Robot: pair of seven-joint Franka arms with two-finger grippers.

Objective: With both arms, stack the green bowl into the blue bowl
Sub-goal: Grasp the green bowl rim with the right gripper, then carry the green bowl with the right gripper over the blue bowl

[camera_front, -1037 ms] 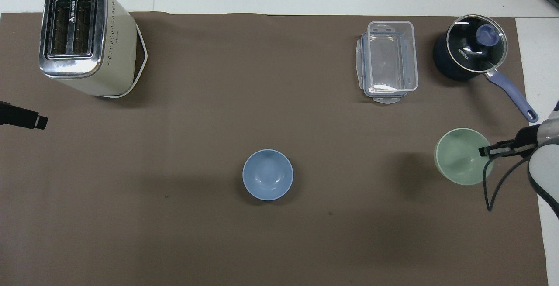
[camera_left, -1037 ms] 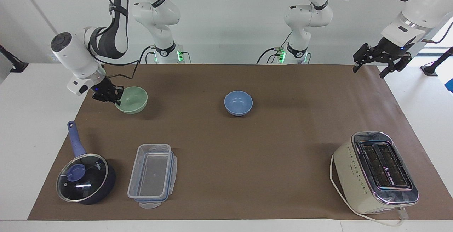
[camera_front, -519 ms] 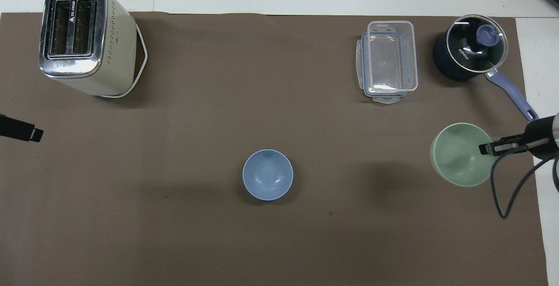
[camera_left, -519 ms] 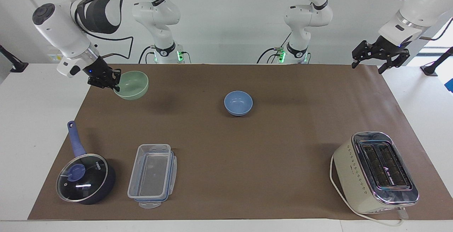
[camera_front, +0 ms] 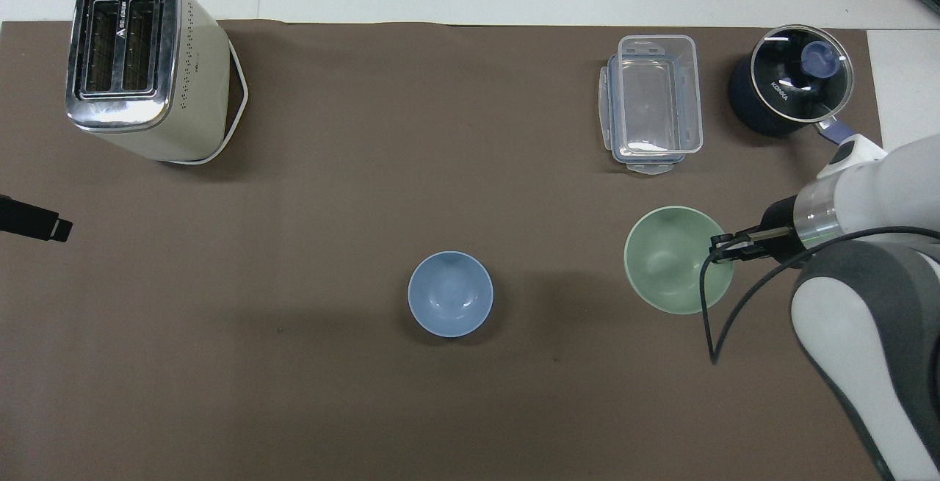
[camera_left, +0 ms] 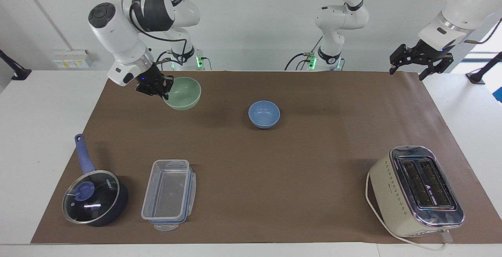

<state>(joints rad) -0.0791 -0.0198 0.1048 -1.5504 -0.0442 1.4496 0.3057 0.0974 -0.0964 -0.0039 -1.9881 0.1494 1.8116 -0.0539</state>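
The pale green bowl (camera_left: pixel 182 93) (camera_front: pixel 677 259) hangs in the air above the brown mat, tilted a little, with my right gripper (camera_left: pixel 164 92) (camera_front: pixel 721 249) shut on its rim. It is over the mat between the blue bowl and the right arm's end of the table. The blue bowl (camera_left: pixel 264 113) (camera_front: pixel 450 294) sits upright and empty near the mat's middle. My left gripper (camera_left: pixel 419 66) waits open, raised over the corner of the mat at the left arm's end; only a finger (camera_front: pixel 33 218) of it shows in the overhead view.
A cream toaster (camera_left: pixel 415 190) (camera_front: pixel 143 62) stands farther from the robots at the left arm's end. A clear plastic container (camera_left: pixel 169 194) (camera_front: pixel 652 103) and a dark lidded saucepan (camera_left: pixel 95 196) (camera_front: pixel 789 88) sit farther from the robots at the right arm's end. The brown mat (camera_left: pixel 251 163) covers the table.
My right gripper has lifted the green bowl off the mat and carried it toward the blue bowl. The left arm has drifted only slightly.
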